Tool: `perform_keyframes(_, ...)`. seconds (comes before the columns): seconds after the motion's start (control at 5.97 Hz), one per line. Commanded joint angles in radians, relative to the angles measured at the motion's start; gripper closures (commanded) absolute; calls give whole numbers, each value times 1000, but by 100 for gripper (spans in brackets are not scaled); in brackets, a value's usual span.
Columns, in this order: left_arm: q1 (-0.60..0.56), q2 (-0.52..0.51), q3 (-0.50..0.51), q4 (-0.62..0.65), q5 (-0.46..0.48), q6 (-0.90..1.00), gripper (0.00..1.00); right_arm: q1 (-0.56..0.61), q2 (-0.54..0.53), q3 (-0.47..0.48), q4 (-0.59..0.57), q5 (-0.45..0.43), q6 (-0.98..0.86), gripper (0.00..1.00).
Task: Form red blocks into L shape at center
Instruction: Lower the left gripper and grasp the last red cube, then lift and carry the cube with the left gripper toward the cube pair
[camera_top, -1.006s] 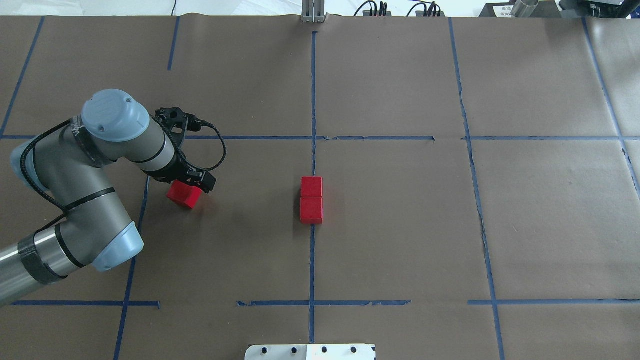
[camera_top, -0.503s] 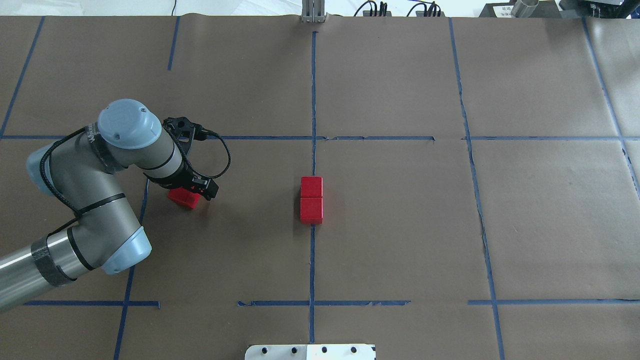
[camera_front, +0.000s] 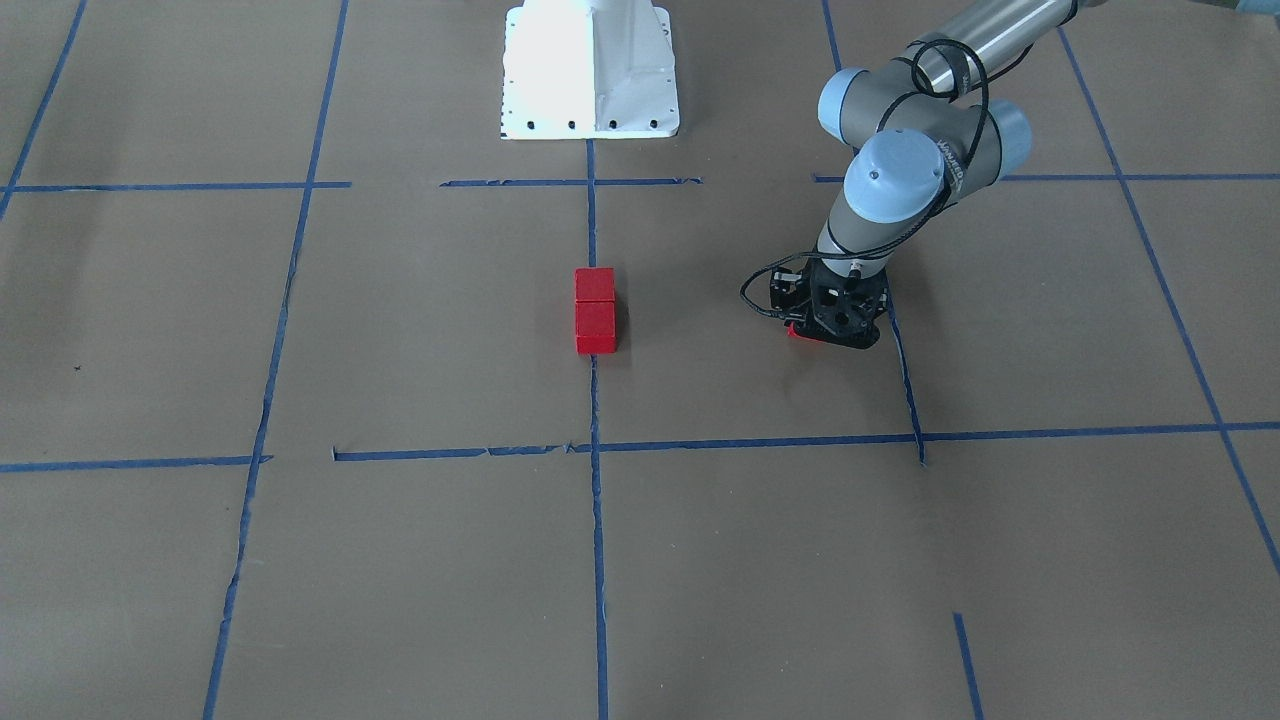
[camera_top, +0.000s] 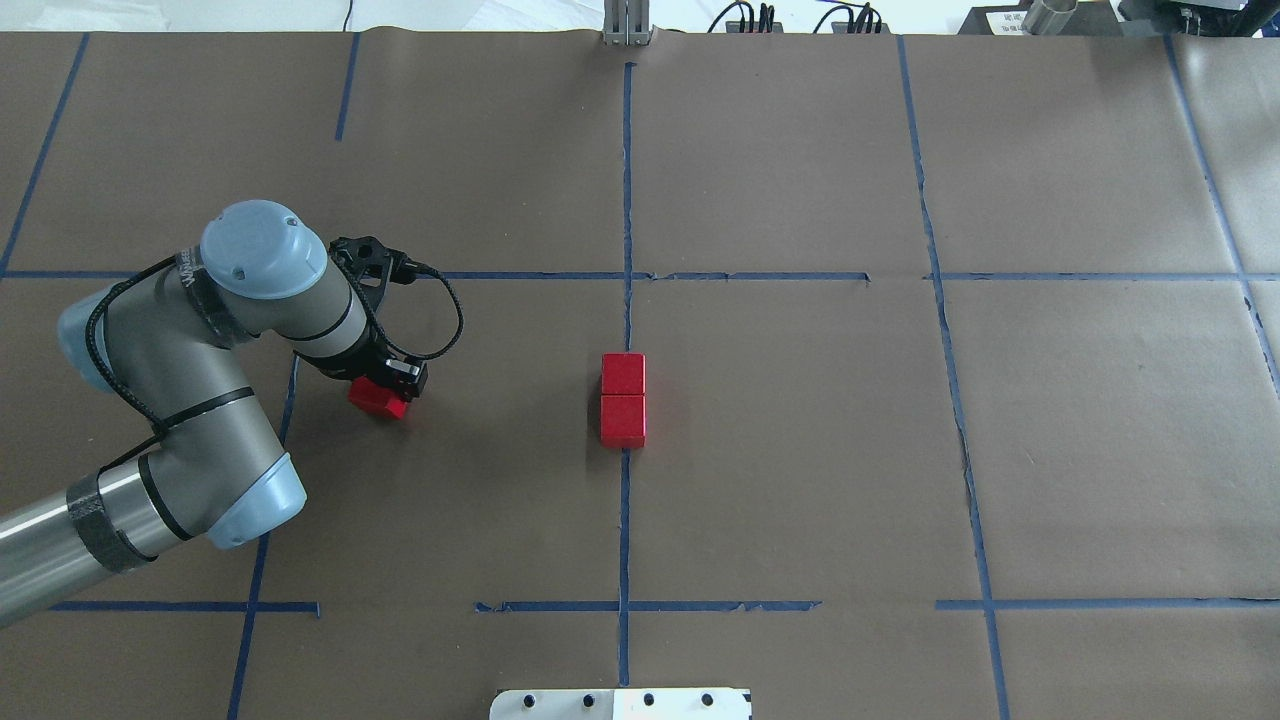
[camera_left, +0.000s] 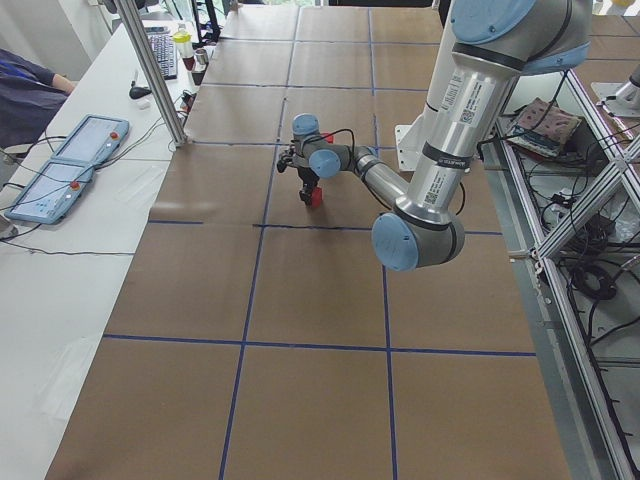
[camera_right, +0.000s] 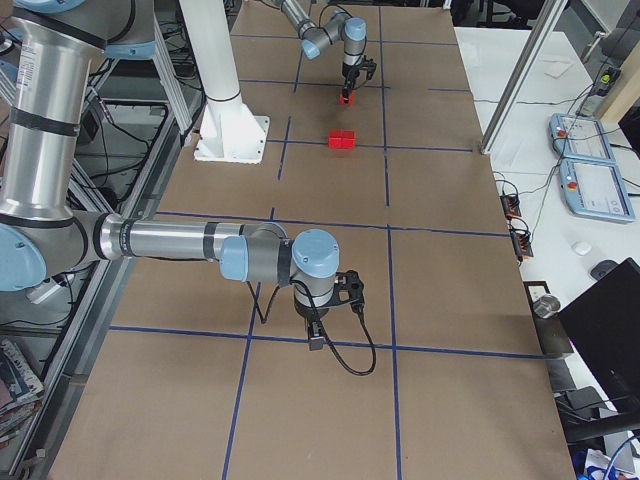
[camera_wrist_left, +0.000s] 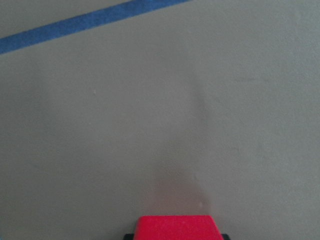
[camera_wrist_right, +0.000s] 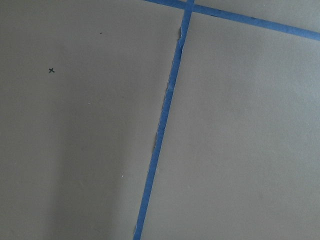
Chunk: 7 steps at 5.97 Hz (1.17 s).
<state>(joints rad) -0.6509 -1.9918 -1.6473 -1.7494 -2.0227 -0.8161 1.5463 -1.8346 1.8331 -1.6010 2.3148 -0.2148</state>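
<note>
At the left of the overhead view we see the black two-finger left gripper (camera_top: 388, 383) pointing down, its fingers clamped on a small matte bright red cube (camera_top: 378, 399). This cube is at the left side of the centre cell of brown paper (camera_top: 790, 440), near the cell's blue tape border. We cannot tell whether it touches the paper. Further right, a second matte red cube (camera_top: 623, 374) and a third matte red cube (camera_top: 623, 420) sit touching each other, in line along the vertical blue tape line (camera_top: 624, 520) and well apart from the gripped one. The right gripper (camera_right: 315, 337) appears only in the right side view, and we cannot tell whether its fingers are apart or together.
</note>
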Motion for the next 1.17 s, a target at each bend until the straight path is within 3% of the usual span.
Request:
perform_keyframes(0.0,-33,-88,-25,178,-2,-53,94,0,0,0,3,0,0,0)
perform_keyframes(0.17,-47,-122,-84,317,2,-198,94,0,0,0,3,0,0,0)
perform_keyframes(0.67,-27,-185,-134,314,36,-1107,92,1,0,-2,3,2,0,0)
perform_keyframes(1.01,42,-238,-67,256,105,-1636,89,1,-2,-2,3,2,0,0)
